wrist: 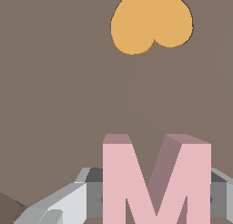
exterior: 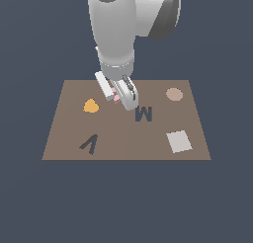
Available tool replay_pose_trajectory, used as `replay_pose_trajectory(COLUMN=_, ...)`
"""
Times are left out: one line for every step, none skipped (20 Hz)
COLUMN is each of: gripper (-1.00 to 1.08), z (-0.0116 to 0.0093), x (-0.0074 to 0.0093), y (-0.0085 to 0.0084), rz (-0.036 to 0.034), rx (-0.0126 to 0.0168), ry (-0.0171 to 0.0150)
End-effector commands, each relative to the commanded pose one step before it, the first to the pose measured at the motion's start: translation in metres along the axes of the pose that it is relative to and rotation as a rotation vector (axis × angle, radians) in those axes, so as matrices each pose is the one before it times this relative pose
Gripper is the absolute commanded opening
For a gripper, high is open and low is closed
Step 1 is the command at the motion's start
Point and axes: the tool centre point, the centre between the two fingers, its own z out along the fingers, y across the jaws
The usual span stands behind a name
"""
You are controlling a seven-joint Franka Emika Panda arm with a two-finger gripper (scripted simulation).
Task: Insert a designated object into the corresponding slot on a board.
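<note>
The pink M-shaped block (wrist: 154, 182) fills the near part of the wrist view, held between my gripper's fingers (wrist: 82, 200). In the exterior view only a bit of pink block (exterior: 116, 97) shows between the white fingers of my gripper (exterior: 118, 95), which is shut on it above the brown board (exterior: 64, 133). The dark M-shaped slot (exterior: 143, 114) lies a little toward the exterior view's right of the gripper and nearer the camera. Whether the block touches the board I cannot tell.
On the board sit an orange heart-like piece (exterior: 91, 106) (wrist: 150, 22), a tan disc (exterior: 174, 94), a pale grey square (exterior: 179, 141) and a dark V-shaped cutout (exterior: 89, 144). The arm's white links (exterior: 116, 29) rise over the board's far edge.
</note>
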Motion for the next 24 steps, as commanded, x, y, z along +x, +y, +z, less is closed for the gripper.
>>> replay_pose_trajectory(gripper=-1.00, z=-0.00065, x=0.00118, y=-0.00743, rz=-0.06814, rx=0.00045, ry=0.00036)
replay_pose_trajectory(gripper=-1.00, z=-0.00020, x=0.00055, y=-0.00336, rz=-0.03139, rx=0.00001, ry=0.00006)
replay_pose_trajectory(gripper=-1.00, z=-0.00021, x=0.00057, y=-0.00358, rz=-0.03334, rx=0.00001, ry=0.00006)
replay_pose_trajectory(gripper=-1.00, z=-0.00022, x=0.00059, y=-0.00380, rz=-0.03532, rx=0.00002, ry=0.00006)
replay_pose_trajectory(gripper=-1.00, z=-0.00023, x=0.00061, y=-0.00402, rz=-0.03731, rx=0.00002, ry=0.00006)
replay_pose_trajectory(gripper=-1.00, z=-0.00025, x=0.00063, y=-0.00424, rz=-0.03933, rx=0.00002, ry=0.00006)
replay_pose_trajectory(gripper=-1.00, z=-0.00026, x=0.00065, y=-0.00447, rz=-0.04136, rx=0.00003, ry=0.00006)
replay_pose_trajectory(gripper=-1.00, z=-0.00027, x=0.00066, y=-0.00470, rz=-0.04342, rx=0.00003, ry=0.00005)
replay_pose_trajectory(gripper=-1.00, z=-0.00028, x=0.00068, y=-0.00494, rz=-0.04549, rx=0.00003, ry=0.00005)
replay_pose_trajectory(gripper=-1.00, z=-0.00029, x=0.00069, y=-0.00518, rz=-0.04758, rx=0.00004, ry=0.00005)
replay_pose_trajectory(gripper=-1.00, z=-0.00029, x=0.00068, y=-0.00523, rz=-0.04791, rx=0.00004, ry=0.00004)
replay_pose_trajectory(gripper=-1.00, z=-0.00028, x=0.00064, y=-0.00505, rz=-0.04625, rx=0.00004, ry=0.00004)
replay_pose_trajectory(gripper=-1.00, z=-0.00027, x=0.00061, y=-0.00488, rz=-0.04454, rx=0.00004, ry=0.00003)
replay_pose_trajectory(gripper=-1.00, z=-0.00026, x=0.00057, y=-0.00470, rz=-0.04281, rx=0.00004, ry=0.00002)
replay_pose_trajectory(gripper=-1.00, z=-0.00024, x=0.00053, y=-0.00451, rz=-0.04105, rx=0.00004, ry=0.00001)
replay_pose_trajectory(gripper=-1.00, z=-0.00023, x=0.00050, y=-0.00433, rz=-0.03926, rx=0.00004, ry=0.00000)
replay_pose_trajectory(gripper=-1.00, z=-0.00022, x=0.00047, y=-0.00413, rz=-0.03745, rx=0.00004, ry=0.00000)
replay_pose_trajectory(gripper=-1.00, z=-0.00020, x=0.00043, y=-0.00394, rz=-0.03563, rx=0.00003, ry=-0.00001)
replay_pose_trajectory(gripper=-1.00, z=-0.00019, x=0.00039, y=-0.00375, rz=-0.03381, rx=0.00003, ry=-0.00002)
replay_pose_trajectory(gripper=-1.00, z=-0.00018, x=0.00035, y=-0.00355, rz=-0.03198, rx=0.00003, ry=-0.00003)
replay_pose_trajectory(gripper=-1.00, z=-0.00016, x=0.00032, y=-0.00335, rz=-0.03015, rx=0.00003, ry=-0.00003)
replay_pose_trajectory(gripper=-1.00, z=-0.00015, x=0.00030, y=-0.00315, rz=-0.02828, rx=0.00003, ry=-0.00003)
replay_pose_trajectory(gripper=-1.00, z=-0.00014, x=0.00028, y=-0.00295, rz=-0.02645, rx=0.00003, ry=-0.00003)
replay_pose_trajectory(gripper=-1.00, z=-0.00013, x=0.00024, y=-0.00276, rz=-0.02467, rx=0.00002, ry=-0.00004)
